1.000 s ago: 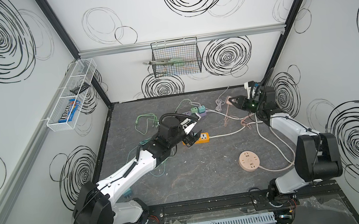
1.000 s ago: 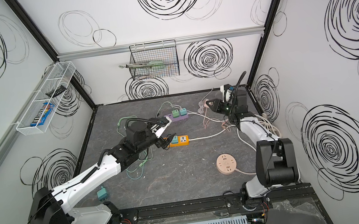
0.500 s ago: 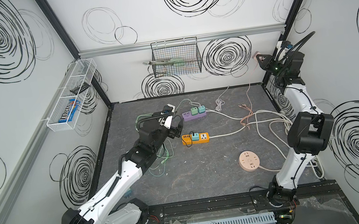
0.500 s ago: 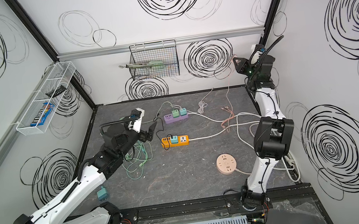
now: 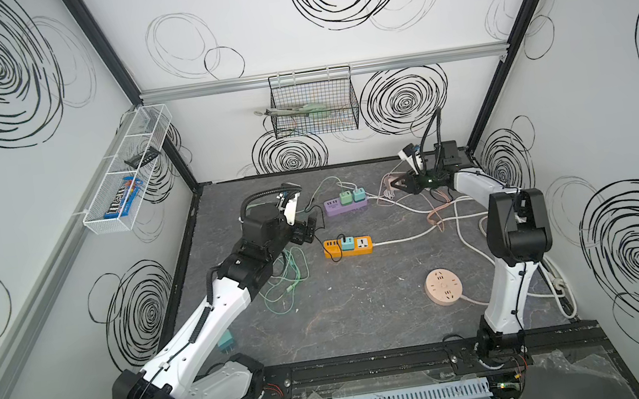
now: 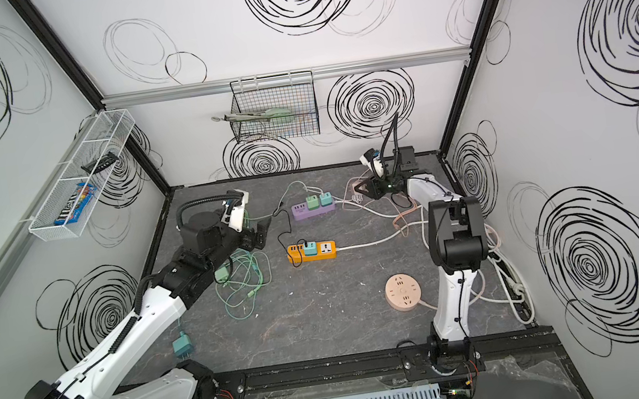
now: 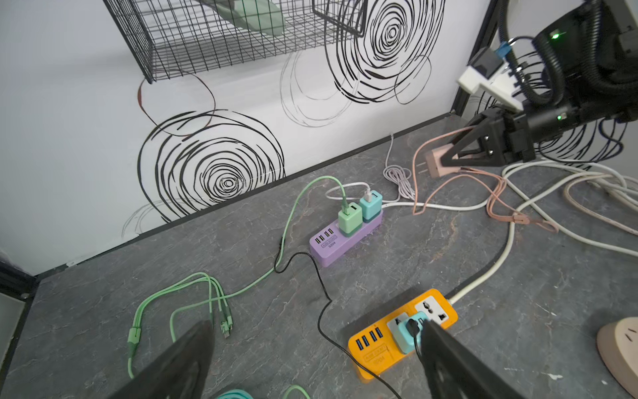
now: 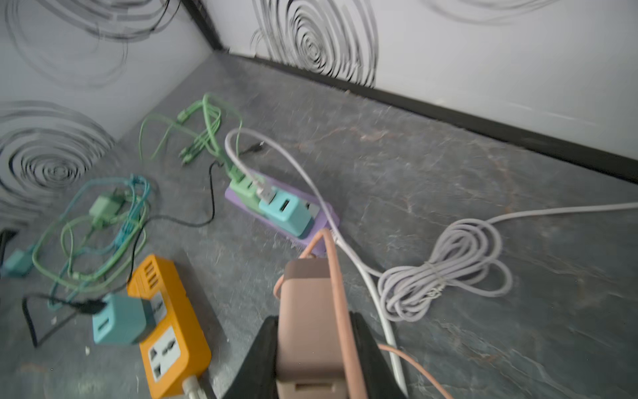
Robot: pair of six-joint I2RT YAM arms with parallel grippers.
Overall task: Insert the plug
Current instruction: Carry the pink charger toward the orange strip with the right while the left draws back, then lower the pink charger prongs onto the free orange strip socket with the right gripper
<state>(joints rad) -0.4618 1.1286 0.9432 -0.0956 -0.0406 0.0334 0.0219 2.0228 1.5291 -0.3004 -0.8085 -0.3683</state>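
Note:
A pink plug [image 8: 305, 311] with a pink cable is clamped between the black fingers of my right gripper [image 8: 310, 331]. In both top views this gripper [image 5: 396, 186] hangs low at the back right of the floor, right of the purple power strip [image 5: 346, 205]. The left wrist view shows the plug [image 7: 435, 162] with its prongs facing the purple strip [image 7: 345, 241]. The orange power strip [image 5: 347, 247] lies mid-floor with a teal adapter in it. My left gripper [image 5: 304, 227] stands open and empty just left of the orange strip [image 7: 404, 338].
Green cables [image 5: 284, 280] are tangled under the left arm. White and pink cords [image 5: 449, 208] lie at the right. A round pink socket hub [image 5: 444, 288] sits front right, and a teal adapter [image 6: 181, 344] front left. A wire basket [image 5: 313, 105] hangs on the back wall.
The right arm rose to the back right corner half a second ago and is now low again, still gripping the plug. The left gripper drew back leftward from the orange strip.

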